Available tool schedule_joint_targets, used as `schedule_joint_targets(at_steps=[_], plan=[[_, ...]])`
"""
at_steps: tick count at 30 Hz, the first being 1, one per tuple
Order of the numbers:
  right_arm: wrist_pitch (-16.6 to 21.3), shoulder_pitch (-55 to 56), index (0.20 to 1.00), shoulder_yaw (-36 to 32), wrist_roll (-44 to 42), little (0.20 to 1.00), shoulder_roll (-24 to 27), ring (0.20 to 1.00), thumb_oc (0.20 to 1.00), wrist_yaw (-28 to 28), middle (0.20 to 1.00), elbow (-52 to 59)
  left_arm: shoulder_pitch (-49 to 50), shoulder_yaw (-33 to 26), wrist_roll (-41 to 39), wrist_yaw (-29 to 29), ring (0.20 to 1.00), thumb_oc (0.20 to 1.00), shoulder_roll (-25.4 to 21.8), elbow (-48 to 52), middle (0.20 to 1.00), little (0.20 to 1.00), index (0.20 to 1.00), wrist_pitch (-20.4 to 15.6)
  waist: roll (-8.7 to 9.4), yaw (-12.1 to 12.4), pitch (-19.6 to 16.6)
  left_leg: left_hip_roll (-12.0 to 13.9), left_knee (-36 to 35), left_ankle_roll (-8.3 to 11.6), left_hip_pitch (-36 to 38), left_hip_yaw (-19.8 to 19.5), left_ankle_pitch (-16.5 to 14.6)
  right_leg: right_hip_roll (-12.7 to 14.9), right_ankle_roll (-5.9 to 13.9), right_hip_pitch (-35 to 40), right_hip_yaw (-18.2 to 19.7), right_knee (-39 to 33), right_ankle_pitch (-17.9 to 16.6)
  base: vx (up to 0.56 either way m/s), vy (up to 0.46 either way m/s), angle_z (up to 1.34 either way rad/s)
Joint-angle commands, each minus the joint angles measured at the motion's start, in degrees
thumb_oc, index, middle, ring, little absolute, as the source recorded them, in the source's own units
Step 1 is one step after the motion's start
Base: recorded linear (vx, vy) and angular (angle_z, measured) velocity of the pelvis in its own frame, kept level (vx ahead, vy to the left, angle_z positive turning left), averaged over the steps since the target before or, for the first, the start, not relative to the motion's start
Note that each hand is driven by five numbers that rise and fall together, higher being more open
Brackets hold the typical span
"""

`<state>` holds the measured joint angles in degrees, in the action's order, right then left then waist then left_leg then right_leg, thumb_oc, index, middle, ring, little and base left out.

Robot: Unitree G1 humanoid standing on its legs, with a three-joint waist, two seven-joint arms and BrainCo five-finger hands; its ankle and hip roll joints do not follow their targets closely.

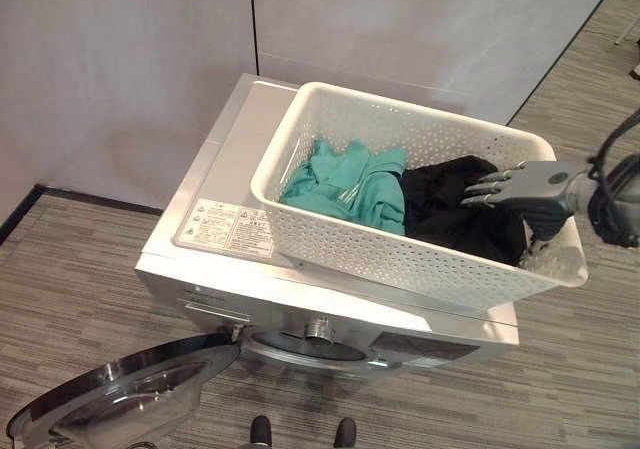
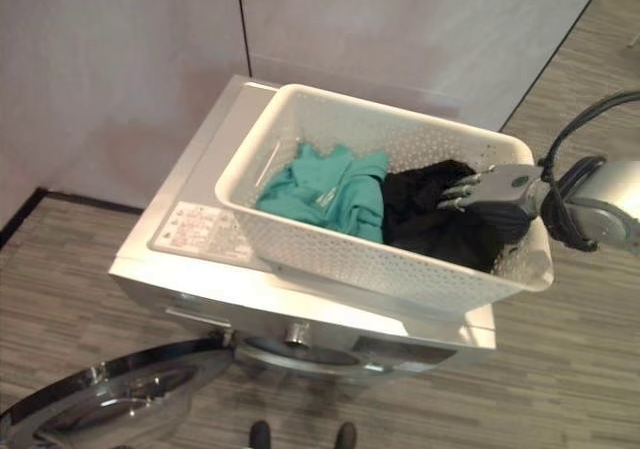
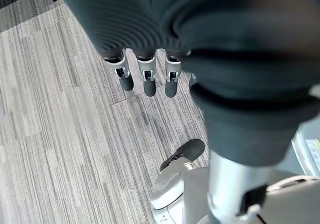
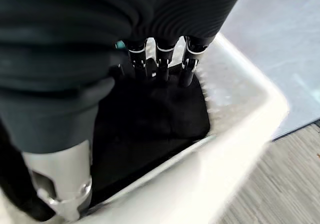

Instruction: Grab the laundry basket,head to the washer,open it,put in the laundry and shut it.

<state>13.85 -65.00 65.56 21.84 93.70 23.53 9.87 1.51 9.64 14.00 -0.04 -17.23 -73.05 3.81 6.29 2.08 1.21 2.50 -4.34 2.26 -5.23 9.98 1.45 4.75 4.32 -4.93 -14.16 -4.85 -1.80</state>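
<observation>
1. Over the right end of the white perforated plastic laundry basket (image 1: 330, 244), the right hand (image 1: 520, 185) reached in with straight, spread fingers held just above the crumpled black garment (image 1: 465, 214), gripping nothing.
2. Beside that black garment, toward the basket's left end, lay the teal folded garment (image 1: 350, 184), the two touching at the middle of the basket.
3. The basket itself sat on the top panel of the silver front-loading washing machine (image 1: 215, 224), toward its right and back edges, one end overhanging the right edge.
4. Below the washer's front edge, the round chrome-rimmed glass door (image 1: 130, 399) hung swung open toward the left.
5. The left hand (image 3: 147, 77) hung with relaxed fingers over the grey striped floor (image 3: 60, 134), idle.
6. The step in hand looked to be loading: basket delivered, door open, laundry not yet moved.
7. The next move would call for lowering the right fingers onto the black garment, curling round a good fold, lifting it clear of the basket wall and carrying it down to the drum opening.
</observation>
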Motion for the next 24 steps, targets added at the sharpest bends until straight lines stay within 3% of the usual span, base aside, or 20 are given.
schedule_joint_targets(at_steps=[1, 7, 11, 13, 19, 24], plan=[[0.6, 1.2, 1.0, -3.0, 4.4, 1.0, 0.6, 1.0, 1.0, -2.5, 1.0, 1.0, -2.3, -1.5, -0.7, 0.8, 1.0, 1.0, 1.4, -1.9, 1.0, 1.0, 1.0, -1.1, 3.67, 0.6, 1.4, 2.0, -0.7, 2.59, -2.9, -1.9, 2.4, 3.8, 5.54, 2.6, 0.0, -0.1, -3.2, 0.0, 0.0, 0.0], [1.2, 11.2, 1.0, -12.8, 13.4, 1.0, -3.9, 1.0, 1.0, -7.2, 1.0, 0.1, -3.2, -2.3, -0.6, 2.1, 1.0, 1.0, -0.2, -2.9, 1.0, 1.0, 1.0, -0.6, 4.51, 1.9, 2.5, 1.9, -0.7, 2.49, -4.9, -2.8, 2.7, 3.8, 5.53, 1.2, -0.3, -0.1, -3.3, 0.0, -0.003, 0.01], [1.8, 9.8, 1.0, -11.4, 14.5, 1.0, -5.6, 1.0, 1.0, -6.7, 1.0, 2.0, -3.5, -2.7, -0.4, 2.7, 1.0, 1.0, -1.2, -3.2, 1.0, 1.0, 1.0, -0.5, 5.23, 2.9, 3.1, 1.7, -0.7, 2.44, -5.6, -3.3, 2.8, 3.8, 5.55, 0.8, -0.7, -0.1, -3.4, 0.01, -0.004, 0.06], [1.9, 10.3, 0.2, -11.3, 13.3, 0.2, -6.3, 0.2, 0.2, -5.9, 0.2, 2.7, -3.5, -2.8, -0.5, 2.9, 1.0, 1.0, -1.1, -3.0, 1.0, 1.0, 1.0, -0.5, 5.27, 3.1, 3.3, 1.7, -0.7, 2.47, -5.8, -3.6, 2.8, 3.9, 5.54, 0.7, -1.0, -0.1, -3.4, 0.01, -0.007, 0.09], [0.4, 18.7, 0.2, -20.1, 12.3, 0.2, -7.6, 0.2, 0.2, -7.5, 0.2, 0.8, -3.1, -2.9, -1.1, 3.4, 1.0, 1.0, 0.0, -2.1, 1.0, 1.0, 1.0, -0.9, 4.81, 2.7, 3.2, 1.6, -0.7, 2.43, -5.5, -3.9, 2.6, 3.9, 5.52, 1.3, -1.3, -0.1, -3.3, 0.0, -0.002, 0.01], [-2.2, 31.5, 0.2, -36.3, 9.0, 0.2, -10.0, 0.2, 0.2, -11.7, 0.2, -5.5, -1.8, -1.8, -1.5, 3.4, 1.0, 1.0, 0.3, -0.7, 1.0, 1.0, 1.0, -1.5, 4.11, 2.6, 1.8, 1.6, -0.7, 2.35, -3.4, -4.0, 2.3, 3.8, 5.46, 3.4, -1.5, -0.1, -3.0, 0.02, -0.008, 0.04]])
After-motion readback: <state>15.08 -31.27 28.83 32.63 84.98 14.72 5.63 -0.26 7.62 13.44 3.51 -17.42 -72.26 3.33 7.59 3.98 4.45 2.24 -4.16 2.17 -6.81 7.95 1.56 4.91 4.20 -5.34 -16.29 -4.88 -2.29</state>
